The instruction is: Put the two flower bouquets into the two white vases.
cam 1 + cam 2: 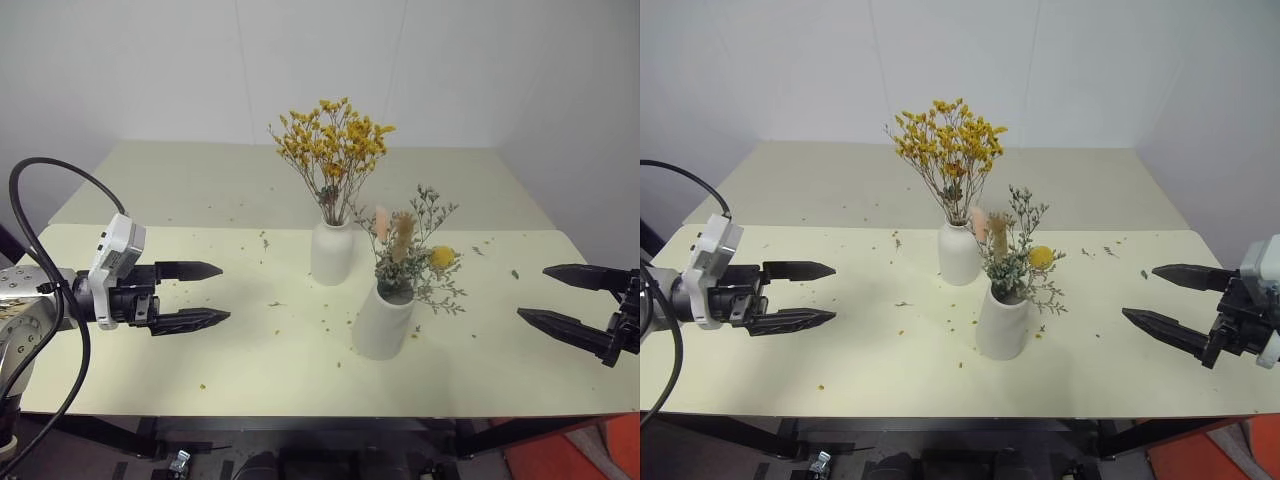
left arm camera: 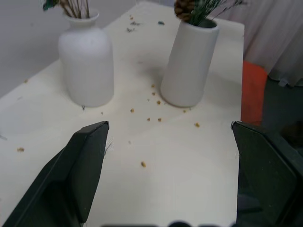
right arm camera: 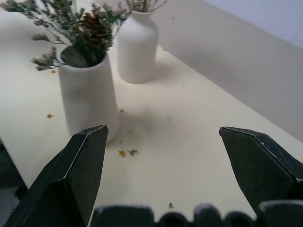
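Two white vases stand near the middle of a pale yellow worktop, each already holding a bouquet. The bottle-shaped vase, set farther back, carries the bushy spray of tiny yellow-orange blossoms on thin brown stems that rise upright from its narrow neck. Just in front of it and slightly toward the robot's right, the wider cylinder vase holds the grey-green sprigs with one round yellow bloom and pinkish plumes; it leans a little in the head views. The two vases stand close together but apart, with a strip of bare worktop between them in the left wrist view.

The left gripper hovers over the worktop's left side, well apart from the vases, its jaws released and spread, grasping nothing, black fingers pointing toward the vases. The right gripper hangs at the right edge of the worktop, likewise well clear of the vases, jaws spread wide and empty.

Small flecks of fallen blossom and leaf lie scattered across the worktop, thickest around the vase bases. A plain white wall stands behind the worktop.
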